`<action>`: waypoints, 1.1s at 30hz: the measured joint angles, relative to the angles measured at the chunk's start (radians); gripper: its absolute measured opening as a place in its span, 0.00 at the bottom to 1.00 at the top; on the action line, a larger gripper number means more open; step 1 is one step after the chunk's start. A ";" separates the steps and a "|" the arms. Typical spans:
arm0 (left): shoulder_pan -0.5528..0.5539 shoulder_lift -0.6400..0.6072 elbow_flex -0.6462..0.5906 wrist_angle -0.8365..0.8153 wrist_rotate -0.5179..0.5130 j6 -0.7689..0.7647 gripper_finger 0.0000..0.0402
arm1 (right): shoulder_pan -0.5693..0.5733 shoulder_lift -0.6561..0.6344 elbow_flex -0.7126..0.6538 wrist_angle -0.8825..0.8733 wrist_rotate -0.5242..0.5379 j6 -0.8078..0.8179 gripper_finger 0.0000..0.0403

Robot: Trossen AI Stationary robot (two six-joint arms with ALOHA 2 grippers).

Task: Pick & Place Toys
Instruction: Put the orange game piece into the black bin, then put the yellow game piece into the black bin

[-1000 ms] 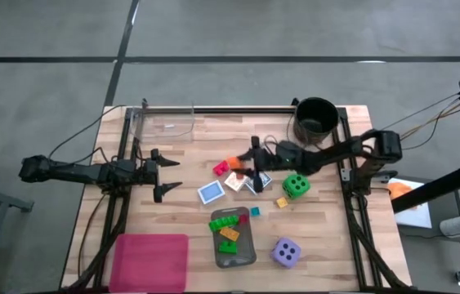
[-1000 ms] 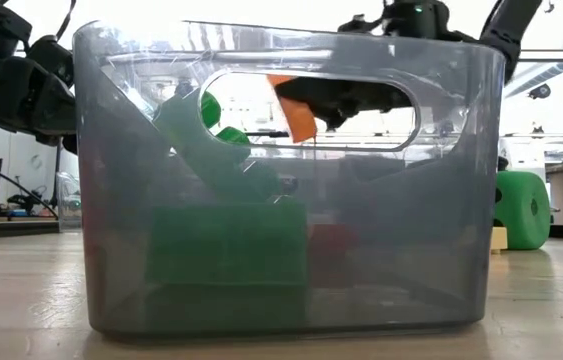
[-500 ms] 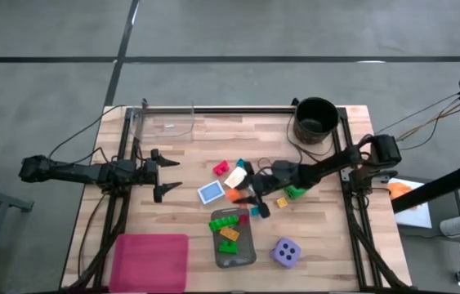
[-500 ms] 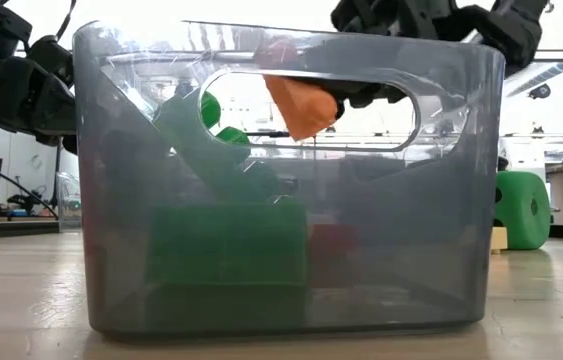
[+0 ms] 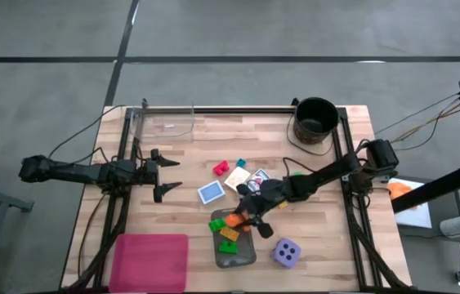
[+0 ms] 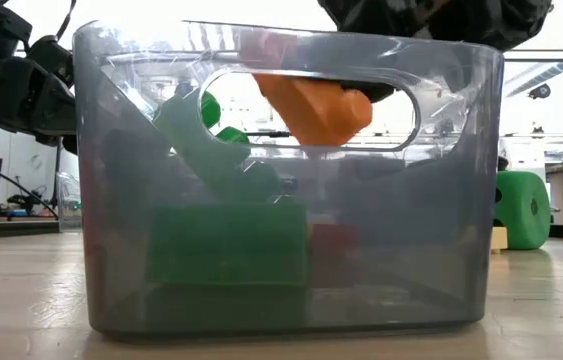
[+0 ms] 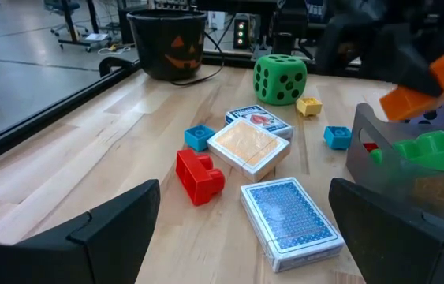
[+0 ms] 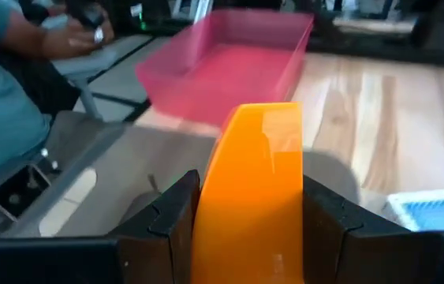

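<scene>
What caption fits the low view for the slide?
Right gripper holds an orange block above the grey tray, green blocks already inside.

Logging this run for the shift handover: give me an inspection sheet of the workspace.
Surface: wooden slatted table.
Job's things: orange plastic block held over grey translucent tray holding green blocks; red block, cards, green die, purple die outside.
Clutter: black round bucket, pink bin.
Grippers: right gripper shut on block; left gripper open, idle.
Cables: along table's right edge.
Surroundings: seated person.
</scene>
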 joint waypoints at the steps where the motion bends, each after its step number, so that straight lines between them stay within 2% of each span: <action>1: 0.000 0.000 0.000 0.000 0.000 0.000 0.92 | 0.002 0.010 0.000 -0.002 0.000 0.005 0.38; 7: 0.000 0.000 0.000 0.000 0.000 0.000 0.92 | 0.007 0.061 0.003 -0.006 0.000 0.019 0.38; 9: 0.000 0.000 0.000 0.000 0.000 0.000 0.92 | 0.007 0.068 0.010 -0.013 0.001 0.022 0.48; 14: 0.000 0.000 0.000 0.000 0.000 0.000 0.92 | 0.007 0.060 0.027 -0.031 0.002 0.022 0.82; 17: 0.000 0.000 0.000 0.000 0.000 0.000 0.92 | 0.007 0.050 0.038 -0.045 0.002 0.022 0.92; 24: 0.000 0.000 0.000 0.000 0.000 0.000 0.92 | 0.008 0.032 0.044 0.001 0.038 -0.019 0.96; 30: 0.000 0.000 0.000 -0.001 0.000 0.000 0.92 | 0.010 0.033 -0.028 0.285 0.044 -0.045 0.96; 33: 0.000 0.000 0.000 -0.001 0.000 0.000 0.92 | 0.010 0.029 -0.072 0.337 0.053 -0.037 0.96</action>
